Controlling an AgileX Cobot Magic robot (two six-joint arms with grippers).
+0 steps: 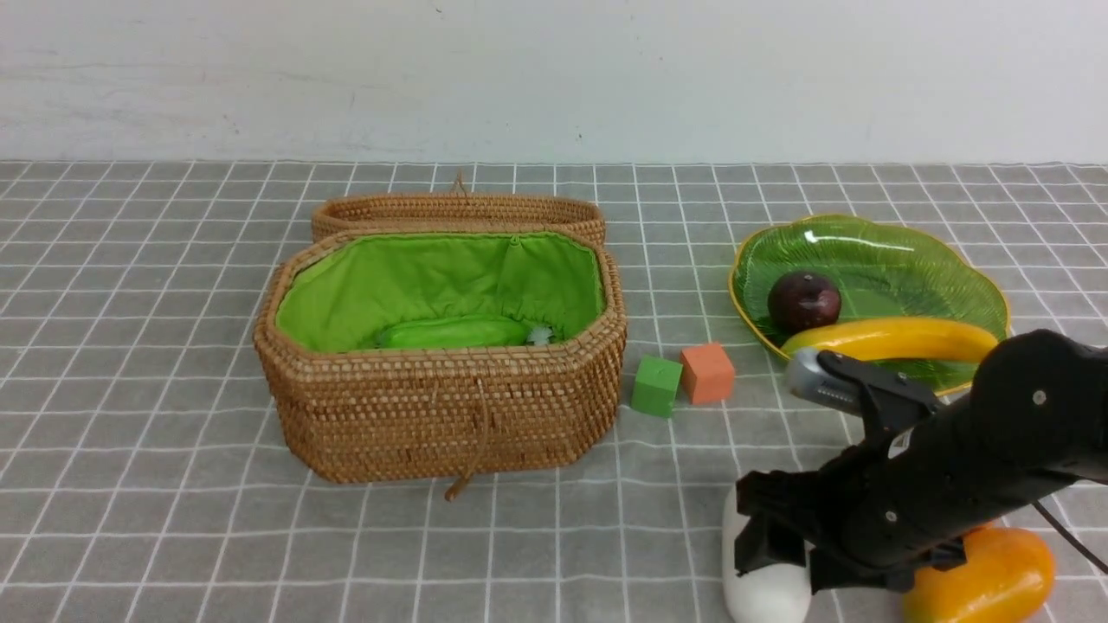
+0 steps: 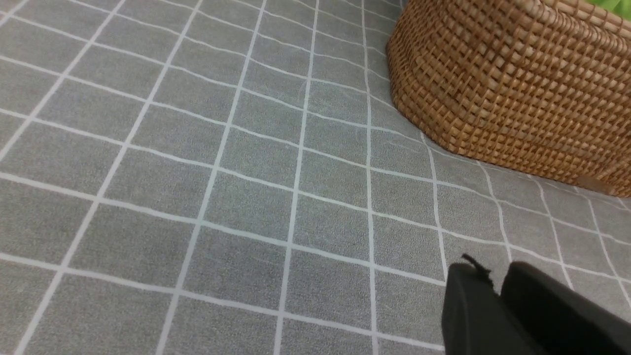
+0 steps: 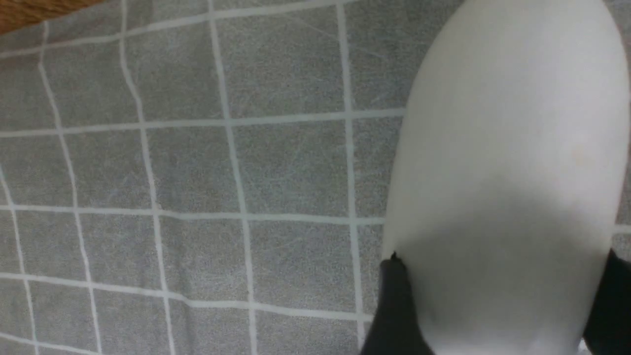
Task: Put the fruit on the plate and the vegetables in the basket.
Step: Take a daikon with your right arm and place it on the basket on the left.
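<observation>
Radish (image 3: 512,123) clamped in your right claw (image 3: 500,305) — oval piece (image 1: 987,580) just beside it, green cube (image 1: 656,386) and orange cube (image 1: 707,372) beyond, by the basket (image 1: 441,415).

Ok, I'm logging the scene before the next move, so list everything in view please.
basket: one, tan wicker, green lining, lid open behind, centre-left
green pod: one, inside basket
plate: one, green glass, gold rim, right rear
plum: one, dark maroon, on plate
banana: one, yellow, plate's near edge
green cube, orange cube: one each, between basket and plate
white radish: one, front right
oval piece: one, orange-yellow, beside radish
tablecloth: grey, white grid
right claw: black, straddling radish, grip unclear
left claw: black, shut, empty
</observation>
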